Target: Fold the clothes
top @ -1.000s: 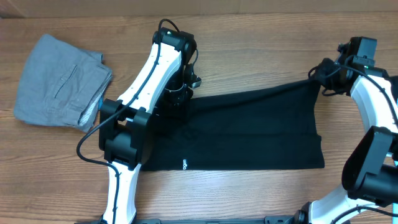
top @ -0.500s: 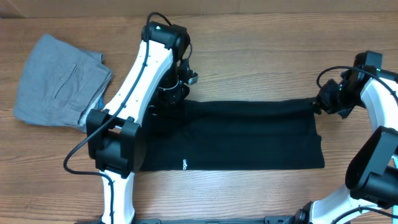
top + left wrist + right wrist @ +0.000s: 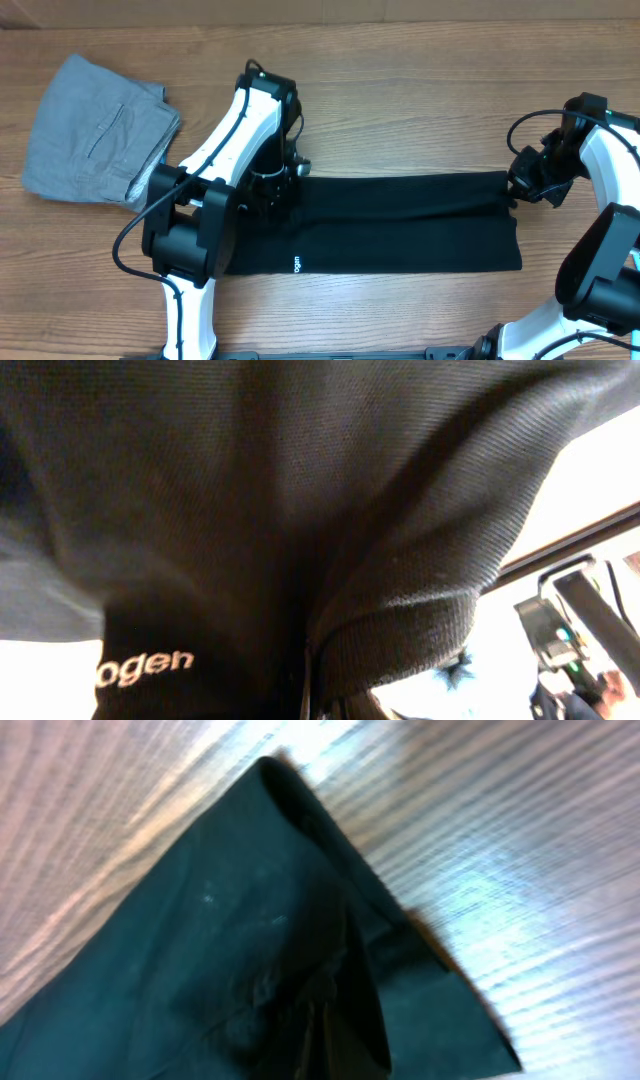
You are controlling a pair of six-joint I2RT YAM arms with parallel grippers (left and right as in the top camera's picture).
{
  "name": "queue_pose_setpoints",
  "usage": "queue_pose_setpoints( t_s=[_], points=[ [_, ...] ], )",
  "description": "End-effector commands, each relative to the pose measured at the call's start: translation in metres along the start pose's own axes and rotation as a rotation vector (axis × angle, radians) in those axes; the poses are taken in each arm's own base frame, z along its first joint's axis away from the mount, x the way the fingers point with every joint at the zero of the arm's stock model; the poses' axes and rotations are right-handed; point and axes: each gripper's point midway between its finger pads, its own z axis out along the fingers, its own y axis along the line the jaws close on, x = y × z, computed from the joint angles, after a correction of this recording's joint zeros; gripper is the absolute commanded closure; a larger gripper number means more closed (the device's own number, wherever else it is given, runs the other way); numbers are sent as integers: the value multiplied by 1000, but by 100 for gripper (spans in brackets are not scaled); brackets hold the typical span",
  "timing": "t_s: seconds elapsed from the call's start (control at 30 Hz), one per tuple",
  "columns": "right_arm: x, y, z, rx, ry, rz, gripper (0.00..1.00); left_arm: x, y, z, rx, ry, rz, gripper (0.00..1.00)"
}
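Observation:
The clothes (image 3: 400, 230), a black garment, lie as a long band across the wooden table (image 3: 400, 110), with a small white logo (image 3: 296, 264) near the front edge. My left gripper (image 3: 283, 178) is shut on the garment's far left edge. My right gripper (image 3: 512, 187) is shut on its far right corner. In the left wrist view the black fabric (image 3: 300, 490) fills the frame and drapes over the jaws, with white lettering (image 3: 145, 668) at the lower left. The right wrist view shows a folded corner of the fabric (image 3: 220, 950) running into the shut jaws, just above the wood (image 3: 520, 850).
Folded light grey trousers (image 3: 95, 130) with a pocket seam lie at the far left of the table. The left arm (image 3: 225, 150) reaches over the garment's left end. The right arm (image 3: 600, 240) curves along the table's right edge.
Both grippers have come toward the near side with the far edge in their grip. The black band now looks narrower, its far edge lying closer to the front.

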Motion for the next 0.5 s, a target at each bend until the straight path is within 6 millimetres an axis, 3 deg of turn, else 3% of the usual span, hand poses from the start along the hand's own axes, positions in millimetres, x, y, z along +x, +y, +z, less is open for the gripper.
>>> queue_pose_setpoints(
  t_s=[0.0, 0.17, 0.47],
  points=[
    [-6, -9, -10, 54, -42, -6, 96, 15, -9, -10, 21, -38, -28, 96],
    [-3, -13, -10, 73, -34, -4, 96, 27, -1, -11, -39, -32, -105, 95],
    [10, -20, -1, 100, 13, 6, 96, 22, 0, -9, -40, -48, -101, 94]
  ],
)
